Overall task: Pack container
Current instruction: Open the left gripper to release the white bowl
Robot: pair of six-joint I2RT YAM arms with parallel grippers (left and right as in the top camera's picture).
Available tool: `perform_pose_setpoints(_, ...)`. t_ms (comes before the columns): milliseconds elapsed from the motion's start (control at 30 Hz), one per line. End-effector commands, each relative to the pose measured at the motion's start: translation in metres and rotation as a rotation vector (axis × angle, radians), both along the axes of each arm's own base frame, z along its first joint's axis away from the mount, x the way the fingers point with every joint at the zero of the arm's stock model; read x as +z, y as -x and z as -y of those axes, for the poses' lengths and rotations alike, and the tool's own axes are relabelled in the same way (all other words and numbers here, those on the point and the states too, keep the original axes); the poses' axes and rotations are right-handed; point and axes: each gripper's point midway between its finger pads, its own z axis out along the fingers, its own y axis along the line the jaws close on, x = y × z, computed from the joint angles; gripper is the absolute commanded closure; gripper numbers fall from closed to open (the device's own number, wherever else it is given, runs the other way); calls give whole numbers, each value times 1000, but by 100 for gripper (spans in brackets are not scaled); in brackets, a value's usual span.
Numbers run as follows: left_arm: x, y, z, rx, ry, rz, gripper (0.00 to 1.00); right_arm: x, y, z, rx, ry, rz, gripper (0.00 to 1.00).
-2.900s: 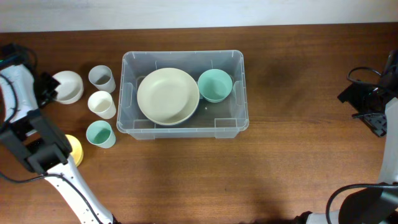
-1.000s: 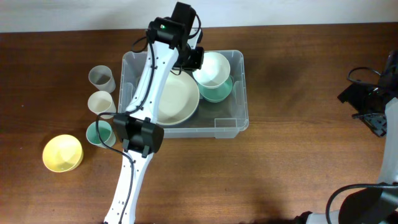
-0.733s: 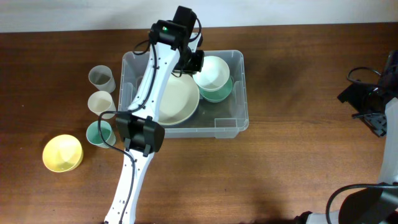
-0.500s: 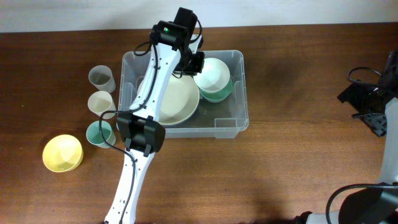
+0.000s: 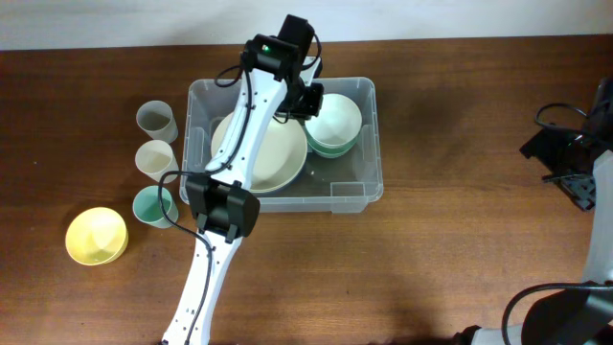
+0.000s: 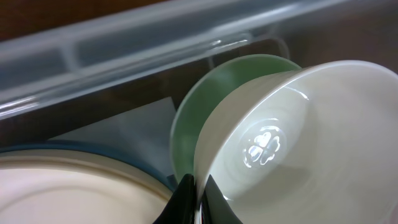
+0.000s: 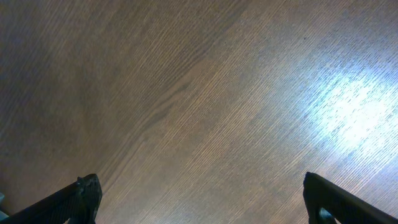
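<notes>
The white bowl [image 6: 292,143] is being pinched by its rim in the left gripper [image 6: 198,199], the fingers narrowed onto the thin wall, and is being lowered, seemingly tilted, into the green bowl [image 6: 205,106] at the right end of the container [image 5: 375,144], which is sitting mid-table. A skewed drop is being risked (only an edge is gripped): the bowl could be jammed against the cream bowl [image 5: 268,158] instead of nested. The right gripper [image 7: 202,186] is being held wide open, well apart.
</notes>
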Motion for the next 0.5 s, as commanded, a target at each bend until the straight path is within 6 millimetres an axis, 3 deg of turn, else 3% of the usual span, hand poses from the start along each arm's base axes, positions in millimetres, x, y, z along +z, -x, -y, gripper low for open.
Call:
perform_pose_setpoints(0,-5,1,2,-20,0,-9,94,-3,1,1,-6,-2,-6,1)
perform_pose_setpoints(67,-5,1,2,-19,0,-9,93,-3,1,1,-6,-3,-6,1)
perform_pose_setpoints(300,-5,1,2,-20,0,-8,74,-3,1,1,-6,-3,-6,1)
perform_pose_setpoints(467,-5,-6,-3,-8,-15,17,66,-3,1,1,-6,-3,-6,1)
